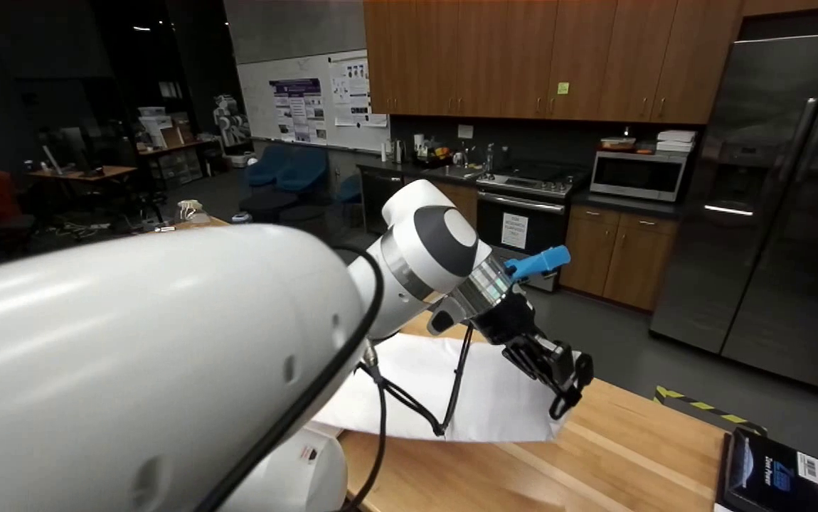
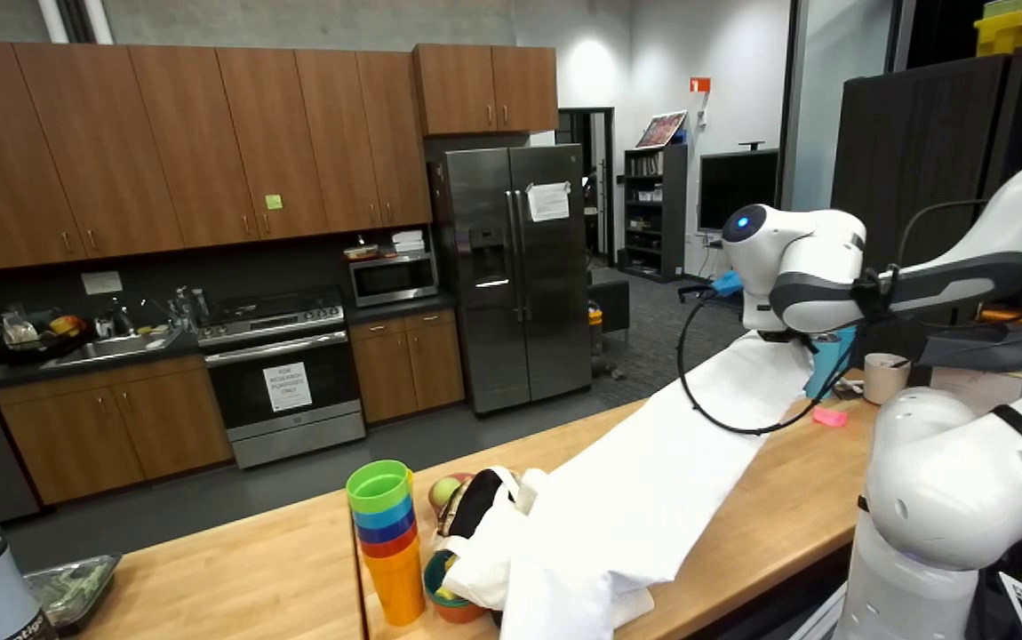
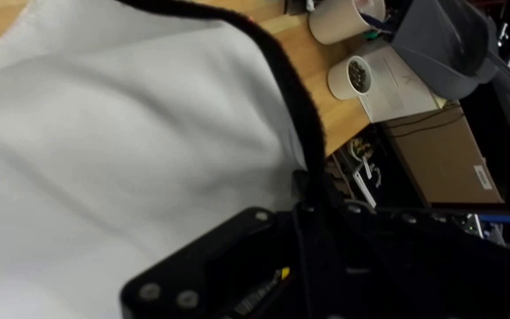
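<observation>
Arm (image 1: 167, 341) reaching out over the workspace, elbow bent. Forearm (image 2: 1000, 236) slopes down to the wrist (image 2: 804, 258); blue light (image 2: 747, 222) lit on a round joint cap. In an exterior view, gripper (image 1: 571, 392) angles downward, tips lowest. Wrist view: fingers (image 3: 300, 182) drawn together, clamped; tips dark, slightly blurred.

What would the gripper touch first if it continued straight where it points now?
Probably the wooden tabletop below, although depth is unclear and the white cloth held by the gripper could fold in between.

Brown wooden cabinets (image 2: 191, 147), steel fridge (image 2: 555, 284), grey floor (image 1: 612, 338)
</observation>
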Motion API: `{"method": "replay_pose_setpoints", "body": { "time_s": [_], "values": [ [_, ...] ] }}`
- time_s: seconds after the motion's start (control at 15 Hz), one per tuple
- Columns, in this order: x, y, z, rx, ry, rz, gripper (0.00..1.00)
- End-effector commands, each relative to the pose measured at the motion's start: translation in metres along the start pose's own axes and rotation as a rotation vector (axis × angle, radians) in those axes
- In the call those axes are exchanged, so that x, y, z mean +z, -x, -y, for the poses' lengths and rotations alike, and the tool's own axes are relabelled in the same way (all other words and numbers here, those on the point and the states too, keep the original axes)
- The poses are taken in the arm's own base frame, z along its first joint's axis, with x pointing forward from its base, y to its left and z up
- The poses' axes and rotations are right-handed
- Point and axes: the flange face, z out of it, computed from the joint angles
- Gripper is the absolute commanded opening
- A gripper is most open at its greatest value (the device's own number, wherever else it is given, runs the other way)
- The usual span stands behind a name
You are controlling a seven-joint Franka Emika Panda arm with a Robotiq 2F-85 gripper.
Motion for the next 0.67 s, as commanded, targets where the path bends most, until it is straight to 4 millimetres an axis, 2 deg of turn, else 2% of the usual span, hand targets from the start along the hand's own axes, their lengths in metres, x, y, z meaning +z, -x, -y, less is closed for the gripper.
{"method": "replay_pose_setpoints", "body": {
  "time_s": [0.0, 0.07, 0.2, 0.33, 0.4, 0.47, 0.6],
  "values": [
    [0.005, -0.032, 0.051, 0.085, -0.038, 0.0, 0.01],
    [0.01, -0.024, 0.071, 0.106, -0.035, 0.005, 0.01],
    [0.023, -0.036, 0.11, 0.221, -0.032, 0.03, 0.01],
    [0.047, -0.043, 0.144, 0.341, -0.023, -0.038, 0.01],
    [0.056, -0.057, 0.161, 0.395, -0.017, -0.066, 0.01],
    [0.066, -0.065, 0.176, 0.434, -0.014, -0.086, 0.01],
    [0.089, -0.061, 0.192, 0.448, -0.008, -0.097, 0.01]
  ]
}}
